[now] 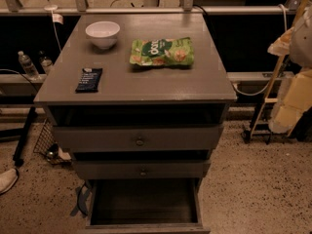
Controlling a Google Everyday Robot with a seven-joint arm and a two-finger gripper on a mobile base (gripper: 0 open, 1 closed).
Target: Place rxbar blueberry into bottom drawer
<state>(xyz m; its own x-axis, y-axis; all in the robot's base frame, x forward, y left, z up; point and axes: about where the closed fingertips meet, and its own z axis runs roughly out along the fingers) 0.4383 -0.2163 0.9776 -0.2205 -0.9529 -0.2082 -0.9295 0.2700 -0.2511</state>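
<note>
1. Bottom drawer (144,204) of the grey wooden cabinet (146,89): the lowest and deepest box. It is pulled out toward the camera, with a dark inside and nothing seen in it. It looks ready to receive.
2. Above it are two shallower grey drawers with round metal knobs (140,141), set further in. Under the top is an open dark slot.
3. Rxbar blueberry (89,79): a small flat rectangular bar in a dark navy wrapper with white text. It lies flat on the cabinet top near the front left corner and is not yet picked up.
4. Handling, as a guess: light and fairly stiff, with a slick wrapper and a low profile. Pinch across the short width at mid-length from above. It may skid on the smooth top.
5. Gripper (288,108): seems to be part of the pale blurred mass at the right edge, off the cabinet's side. It is well apart from the bar, and I cannot tell whether it is spread or closed.
6. A green crinkly snack bag (162,51) lies mid-top, right of the bar and apart from it. A white round bowl (102,34) sits behind the bar. Neither blocks the grasp.
7. Likely snag: the carry must clear the front edge and the two drawer fronts.
8. Far left, on a ledge, stand clear plastic bottles (27,65).
</note>
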